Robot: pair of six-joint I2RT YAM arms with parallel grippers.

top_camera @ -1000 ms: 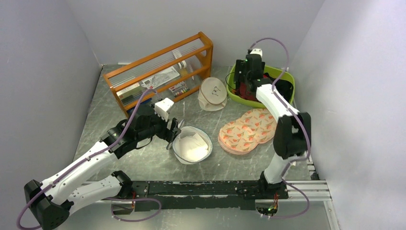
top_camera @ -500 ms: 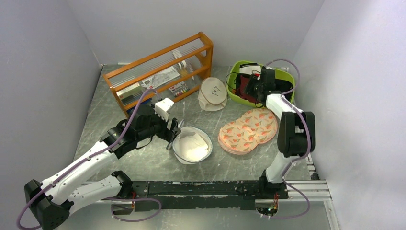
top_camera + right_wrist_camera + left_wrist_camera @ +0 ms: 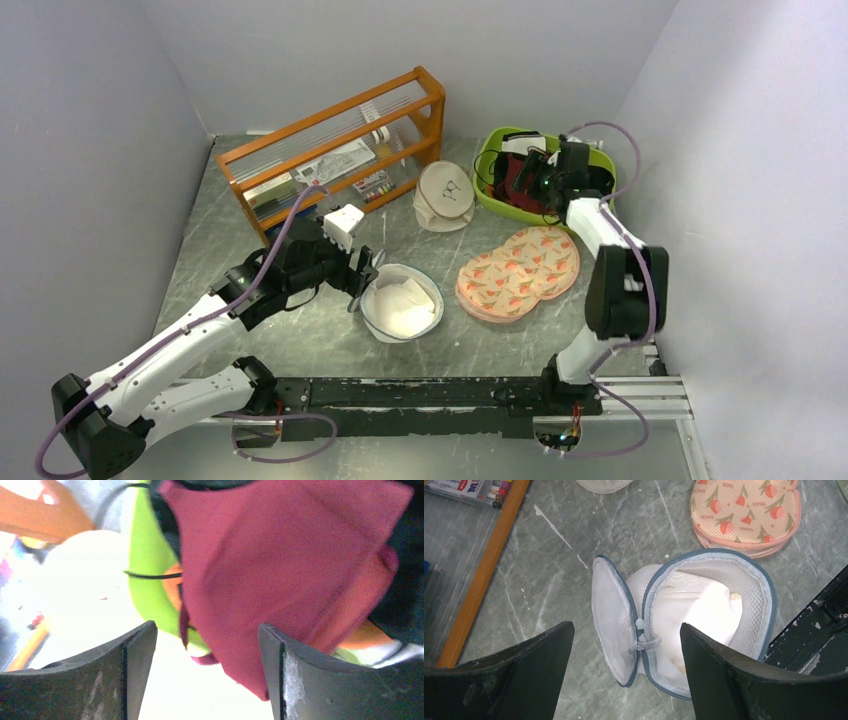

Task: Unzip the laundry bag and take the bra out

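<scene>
The laundry bag (image 3: 402, 305) is a round white mesh drum with a dark-edged rim, lying unzipped in front of my left arm. In the left wrist view its lid (image 3: 611, 620) stands folded aside and a crumpled white cloth (image 3: 696, 610) shows inside. My left gripper (image 3: 362, 283) is open and empty just above the bag's hinge and zip pull (image 3: 640, 626). The maroon bra (image 3: 518, 185) lies in the green tub (image 3: 603, 157). In the right wrist view the bra (image 3: 300, 565) drapes over the tub's edge (image 3: 145, 570). My right gripper (image 3: 205, 635) is open beside it, holding nothing.
A cream round pouch (image 3: 445, 195) lies behind the bag. A two-lobed peach pad with orange prints (image 3: 520, 272) lies to its right. An orange rack (image 3: 335, 150) stands at the back left. Black clothing (image 3: 597, 185) fills the tub's right side.
My right wrist has moved lower over the tub and turned, now pointing left over the bra. The left arm and the bag have not moved.
</scene>
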